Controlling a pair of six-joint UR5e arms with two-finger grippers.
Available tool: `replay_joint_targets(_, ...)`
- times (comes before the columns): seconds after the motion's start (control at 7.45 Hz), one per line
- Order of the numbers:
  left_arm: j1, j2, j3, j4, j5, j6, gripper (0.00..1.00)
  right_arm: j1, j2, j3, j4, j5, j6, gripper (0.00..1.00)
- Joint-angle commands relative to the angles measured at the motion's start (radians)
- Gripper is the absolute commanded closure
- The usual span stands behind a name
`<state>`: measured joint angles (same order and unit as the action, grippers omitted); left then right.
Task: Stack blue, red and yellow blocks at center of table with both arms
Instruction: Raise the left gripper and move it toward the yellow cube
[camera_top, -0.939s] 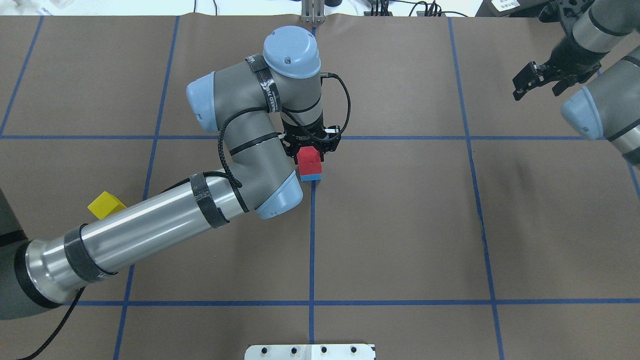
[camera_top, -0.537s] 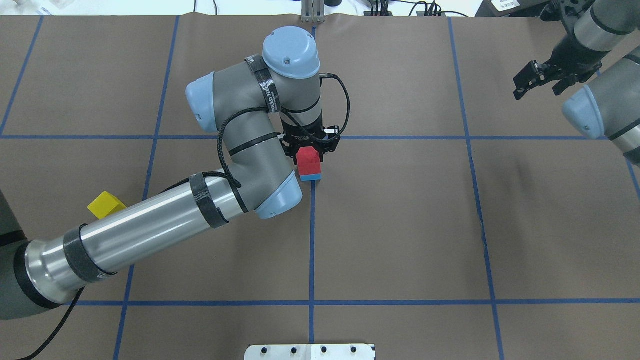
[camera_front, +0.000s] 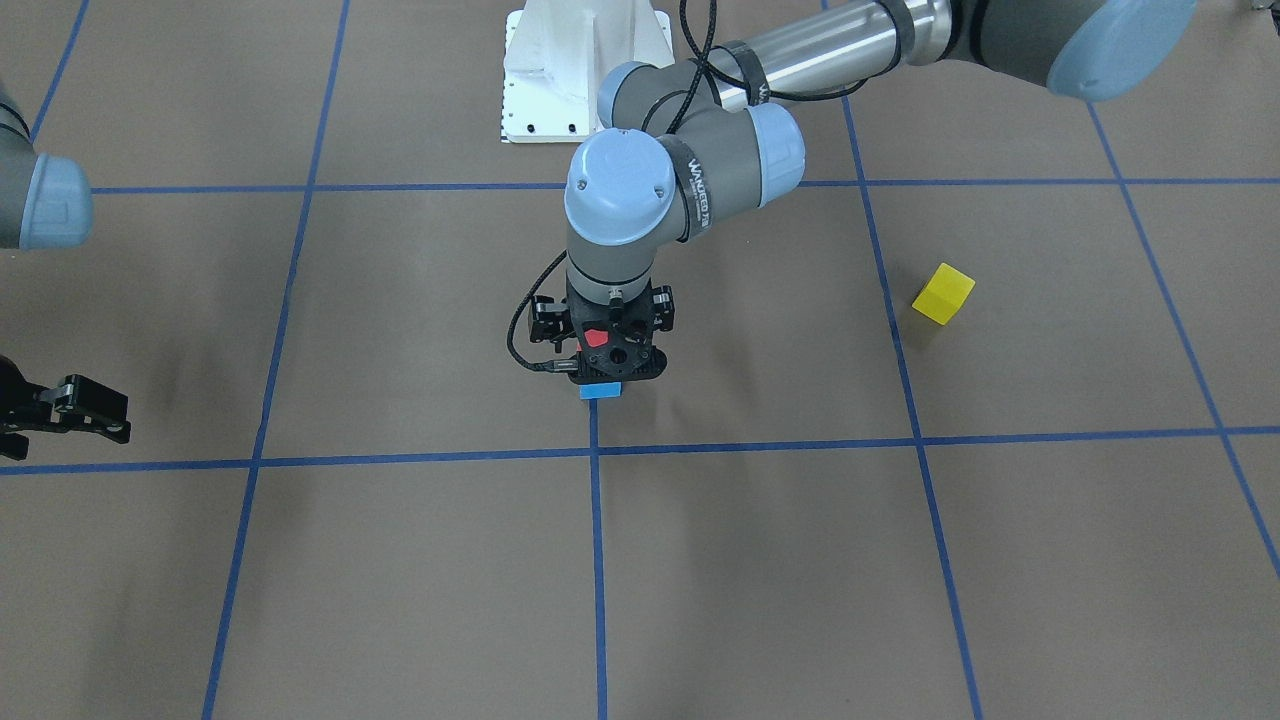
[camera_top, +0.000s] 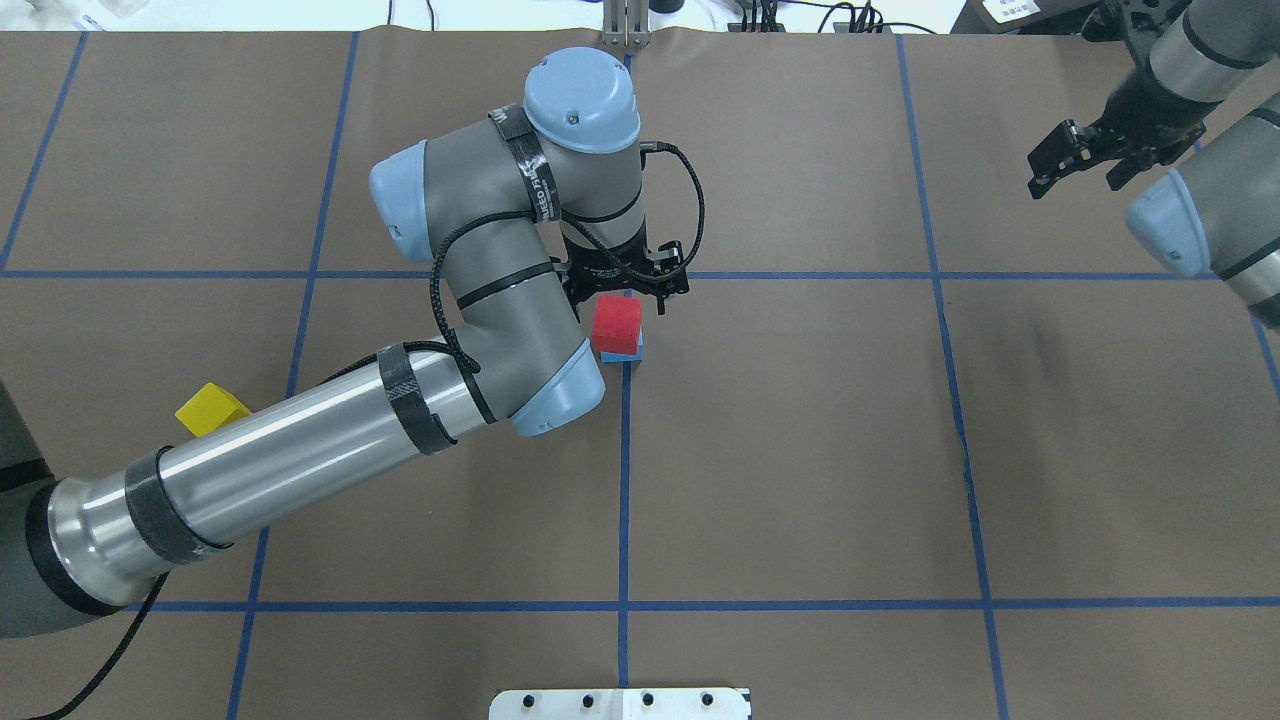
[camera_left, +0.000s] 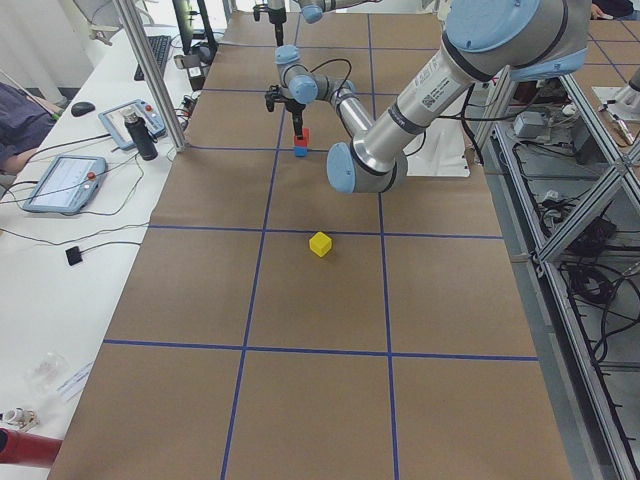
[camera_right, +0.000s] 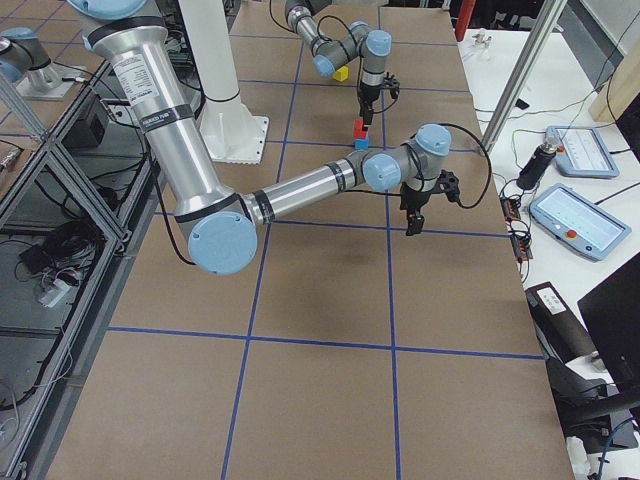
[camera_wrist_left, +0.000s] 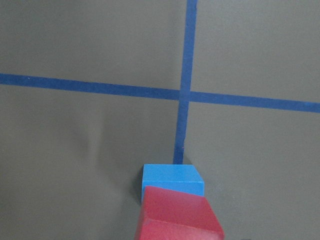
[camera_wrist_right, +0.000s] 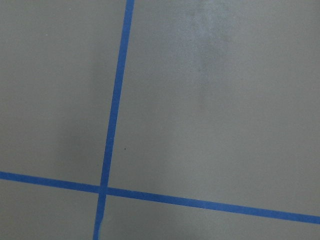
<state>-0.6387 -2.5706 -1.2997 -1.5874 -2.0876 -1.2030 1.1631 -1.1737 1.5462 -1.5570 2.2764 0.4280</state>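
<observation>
The red block (camera_top: 616, 323) sits on the blue block (camera_top: 634, 349) beside the centre tape cross, a little off square. Both also show in the left wrist view, the red block (camera_wrist_left: 179, 216) in front of the blue block (camera_wrist_left: 172, 180). My left gripper (camera_top: 620, 300) hangs just above the pair, jaws open and spread to either side of the red block. The yellow block (camera_top: 212, 410) lies alone far to the left, beside my left forearm; it also shows in the front view (camera_front: 943, 293). My right gripper (camera_top: 1070, 188) is open and empty at the far right.
Blue tape lines divide the brown table (camera_top: 800, 450) into squares. The white robot base plate (camera_top: 620, 703) is at the near edge. My left forearm (camera_top: 300, 450) slants across the left half. The right wrist view shows only bare table and tape.
My left gripper has opened off the red block and lifted slightly, leaving it on the blue block. The right arm has barely moved.
</observation>
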Motion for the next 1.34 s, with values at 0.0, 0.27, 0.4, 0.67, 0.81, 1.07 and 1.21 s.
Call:
replay_joint_targets(0.0,-0.065,0.015,-0.099,0.032,-0.014,0.006,0.00,0.023,-0.030,0.023,-0.002,0.017,-0.015,0.01)
replay_joint_targets(0.27,-0.116,0.207,-0.395,0.146,-0.032,0.177,0.00,0.082,-0.093,0.057,-0.003,0.052,-0.067,0.01)
replay_joint_targets(0.4,-0.151,0.318,-0.520,0.189,-0.032,0.271,0.00,0.104,-0.127,0.083,-0.005,0.054,-0.078,0.01)
replay_joint_targets(0.67,-0.221,0.586,-0.698,0.181,-0.032,0.511,0.00,0.162,-0.207,0.101,-0.003,0.054,-0.205,0.01)
replay_joint_targets(0.81,-0.239,0.703,-0.748,0.166,-0.028,0.586,0.00,0.177,-0.245,0.110,0.000,0.060,-0.250,0.01)
replay_joint_targets(1.07,-0.239,0.823,-0.703,-0.050,-0.020,0.640,0.00,0.188,-0.300,0.162,0.000,0.061,-0.261,0.01)
replay_joint_targets(1.21,-0.233,0.892,-0.663,-0.186,-0.020,0.642,0.00,0.188,-0.340,0.193,0.000,0.060,-0.261,0.01)
